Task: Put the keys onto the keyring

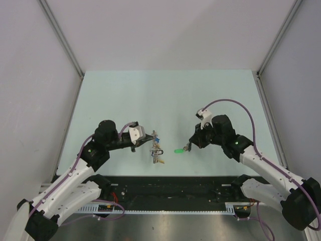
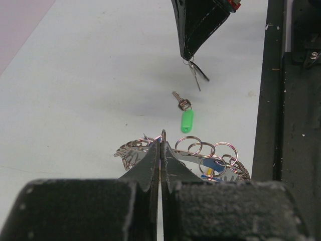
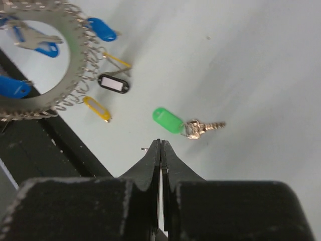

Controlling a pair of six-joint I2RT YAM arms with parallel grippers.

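1. Pale green table (image 1: 165,95), white walls on 3 sides; both arms reach in toward the middle.
2. Top view: keyring (image 1: 156,147) seen edge-on, standing upright between the grippers. Green key (image 1: 178,150) lies flat on the table just beside it, twd the right gripper (image 1: 187,147).
3. Right wrist view only: the keyring (image 3: 75,55) shows face-on – flat grey band w/ wire loops round the rim, and blue (image 3: 103,30), black (image 3: 114,84) and yellow tags (image 3: 98,109) hanging off it. Green key (image 3: 168,120) is apart from the ring, blade pointing away.
4. Left wrist view only: a small silver piece (image 2: 197,74) dangles at the tip of the right gripper (image 2: 188,54), above the green key (image 2: 186,120) – can't tell what it is or if it's pinched.
5. Left gripper (image 2: 161,145): fingers together, clamped on the rim of the keyring (image 2: 200,149).
6. Right gripper (image 3: 160,145): fingers pressed together, tip well above the green key, not touching it.
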